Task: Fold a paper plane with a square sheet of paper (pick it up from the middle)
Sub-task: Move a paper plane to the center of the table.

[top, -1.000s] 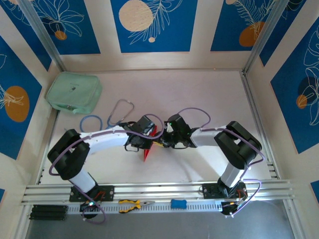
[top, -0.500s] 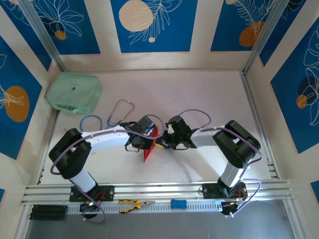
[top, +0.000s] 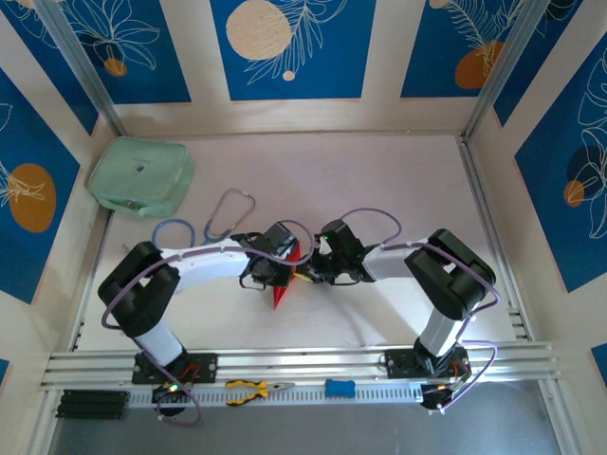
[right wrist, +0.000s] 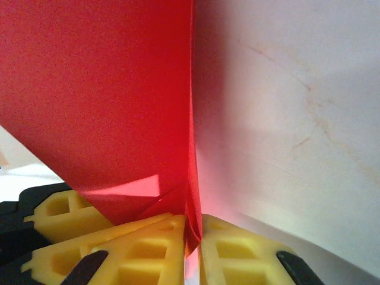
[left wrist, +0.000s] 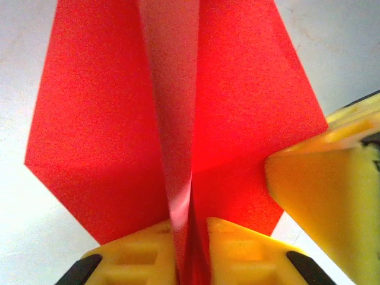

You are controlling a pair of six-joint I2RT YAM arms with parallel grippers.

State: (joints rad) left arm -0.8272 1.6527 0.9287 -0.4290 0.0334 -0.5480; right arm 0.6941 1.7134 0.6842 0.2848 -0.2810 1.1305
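Observation:
The red paper plane (top: pixel 283 282) is a folded dart held between both arms at the table's middle, its point toward the near edge. My left gripper (top: pixel 285 268) is shut on it; in the left wrist view the yellow fingers (left wrist: pixel 237 252) pinch the raised centre fold of the paper plane (left wrist: pixel 107 119), whose wings spread flat to both sides. My right gripper (top: pixel 305 271) is shut on the same paper from the other side. In the right wrist view the paper plane (right wrist: pixel 101 95) rises from the closed yellow fingers (right wrist: pixel 228 249). The right gripper's yellow finger (left wrist: pixel 332 190) shows beside the wing.
A mint-green pouch (top: pixel 140 176) lies at the back left. A stethoscope (top: pixel 228 214) and a blue ring (top: pixel 174 233) lie left of centre. Pliers (top: pixel 254 388) and a blue block (top: pixel 340 388) rest on the front rail.
Both grippers keep their hold on the red paper. The left arm's elbow has shifted slightly right; the paper has barely moved.

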